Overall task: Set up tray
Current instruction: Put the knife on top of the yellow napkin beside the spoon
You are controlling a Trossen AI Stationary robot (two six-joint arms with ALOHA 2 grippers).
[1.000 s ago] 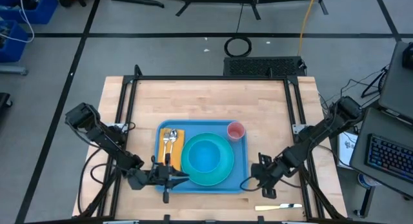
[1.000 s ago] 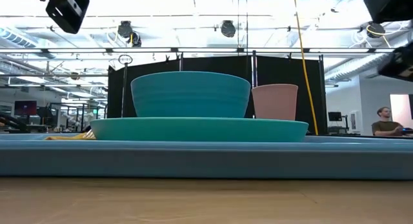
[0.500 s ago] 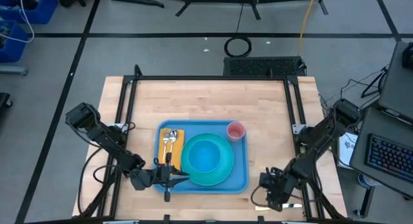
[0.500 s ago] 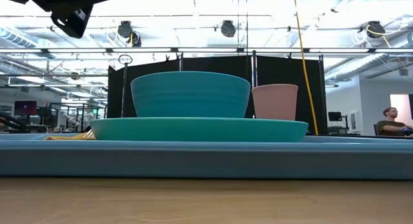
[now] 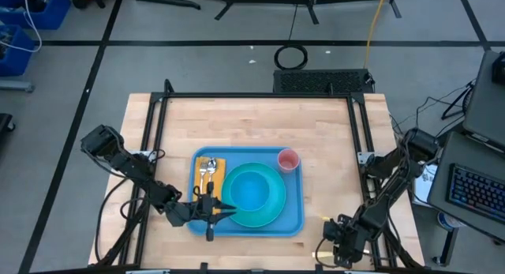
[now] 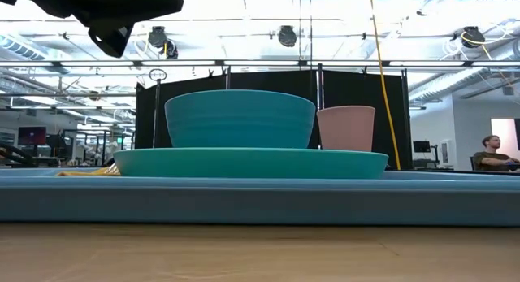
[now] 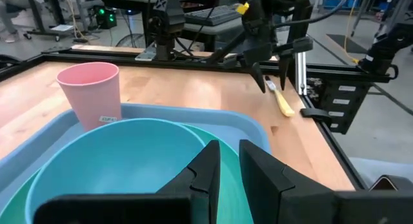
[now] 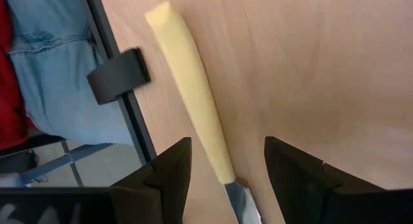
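Tray: the light-blue tray [image 5: 293, 219] lies flat on the wooden table [image 5: 252, 124], in the near half, about midway between left and right.
On the tray: a round teal plate [image 5: 272, 213] with a teal bowl [image 5: 251, 189] on it; a pink cup [image 5: 288, 160] upright at the far right corner; an orange napkin [image 5: 216, 176] along the left side, carrying 2 pieces of metal cutlery [image 5: 207, 169].
Left gripper: the left gripper [image 5: 223, 213] hangs over the near left part of the tray, at the plate's near left edge; its jaws stand narrow, with only a slim gap, and grip nothing.
Right gripper: the right gripper [image 8: 227, 166] is at the table's near right corner, right of the tray and apart from it; its jaws are about half open, 1 finger on each side of a yellow-handled knife [image 8: 193, 108] lying flat on the wood.
Knife: near the table's edge rail; I cannot tell whether the fingers touch it.
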